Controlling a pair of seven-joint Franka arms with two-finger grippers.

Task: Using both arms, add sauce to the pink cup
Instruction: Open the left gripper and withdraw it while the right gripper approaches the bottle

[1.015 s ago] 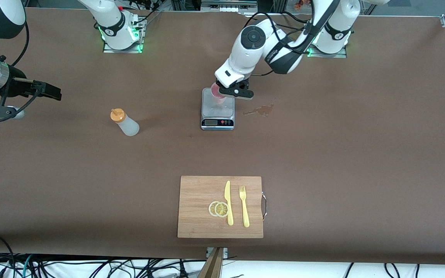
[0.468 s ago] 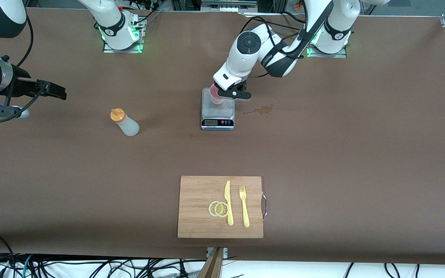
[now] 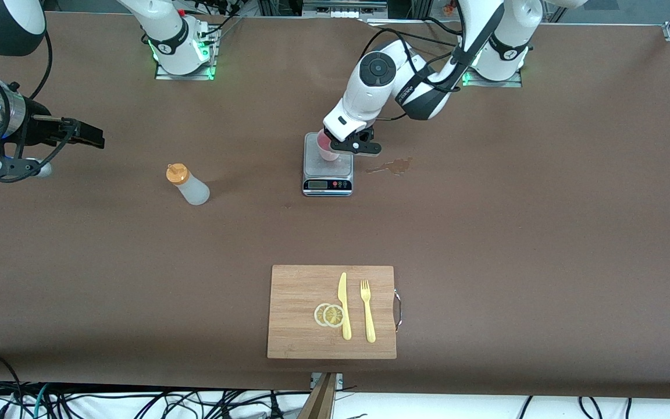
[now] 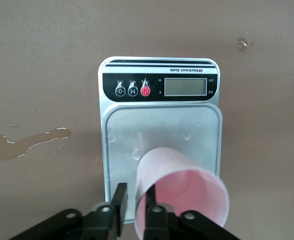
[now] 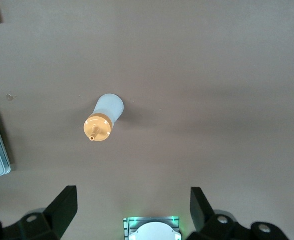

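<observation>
Brown table under you, bases along its top edge. The pink cup sits on the scale, on the part of its plate farthest from the front camera, with the left end effector opening its narrow fingers on either side of the rim wall. Judge that cup as thin, light and springy — squeeze gently or it will buckle, and hold it at the rim, to steady it for the pour.

The sauce stands upright on the table, well apart from the scale toward the right arm's end. It looks soft-walled and maybe slick; take it around the body, below the orange cap, since a grip there both lifts and squeezes. Your right end effector hangs high over the table near the bottle, fingers spread wide, holding nothing.

The left wrist view alone shows the fingers at the rim and droplets on the plate; the front view hides those fingers but shows the spill stain beside the scale, and the cutting board nearer the camera.
</observation>
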